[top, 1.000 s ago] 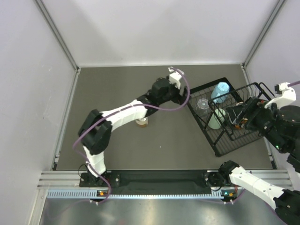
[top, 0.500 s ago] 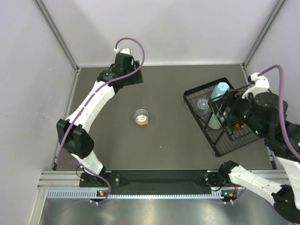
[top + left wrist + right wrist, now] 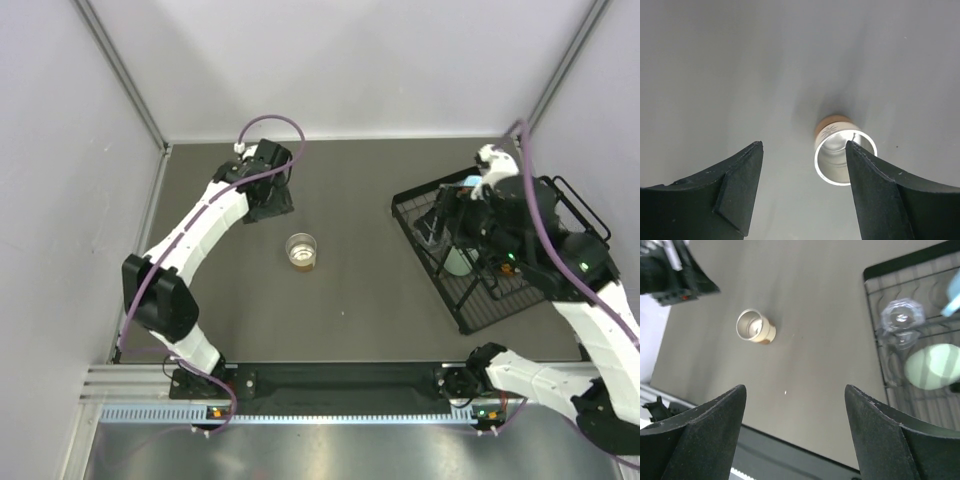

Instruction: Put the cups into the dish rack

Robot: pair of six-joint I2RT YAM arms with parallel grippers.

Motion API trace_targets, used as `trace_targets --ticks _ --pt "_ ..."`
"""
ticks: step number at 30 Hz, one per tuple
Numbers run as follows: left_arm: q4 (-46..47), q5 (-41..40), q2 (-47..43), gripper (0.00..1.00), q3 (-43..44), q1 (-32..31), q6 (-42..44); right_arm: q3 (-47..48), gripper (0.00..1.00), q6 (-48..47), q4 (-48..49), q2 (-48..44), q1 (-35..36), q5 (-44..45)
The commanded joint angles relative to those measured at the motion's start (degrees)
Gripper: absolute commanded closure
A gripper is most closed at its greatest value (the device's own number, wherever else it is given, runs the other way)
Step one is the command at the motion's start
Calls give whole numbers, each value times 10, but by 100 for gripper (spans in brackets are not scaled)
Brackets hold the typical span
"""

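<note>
The clear amber-tinted glass [image 3: 301,251] stands upright on the grey table, alone, left of the dish rack [image 3: 462,322]. My left gripper [image 3: 272,203] hangs open just behind and left of it; in the left wrist view the glass [image 3: 845,156] stands well below the fingers, partly hidden by the right fingertip, and the gap of my left gripper [image 3: 802,144] holds nothing. My right gripper [image 3: 447,218] is open above the rack's left part. In the rack are the clear ribbed cup [image 3: 902,320], the mint green tumbler [image 3: 935,367] and a sliver of the light blue mug [image 3: 955,290].
The black wire rack [image 3: 866,285] lies angled at the table's right side, close to the right wall. Grey walls close in the table on three sides. A metal rail with the arm bases [image 3: 340,385] runs along the near edge.
My left arm swung from over the glass to the far left, then dipped back toward it, its jaws narrowing a little. My right arm moved left over the rack.
</note>
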Motion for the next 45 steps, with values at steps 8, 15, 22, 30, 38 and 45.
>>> trace_targets --ticks 8,15,22,30,38,45 --pt "-41 -61 -212 28 -109 15 -85 110 26 -4 97 259 46 -88" --pt "-65 -39 -365 28 -181 20 -137 223 29 10 87 471 126 -22" --pt "-104 -27 -443 27 -193 20 -181 282 37 21 82 589 156 21" --pt "-130 -6 -464 28 -190 20 -209 271 46 40 100 650 167 20" --pt "-111 29 -466 29 -192 20 -216 261 58 41 117 685 166 20" --pt "-96 44 -453 29 -173 20 -209 266 81 35 125 710 165 25"
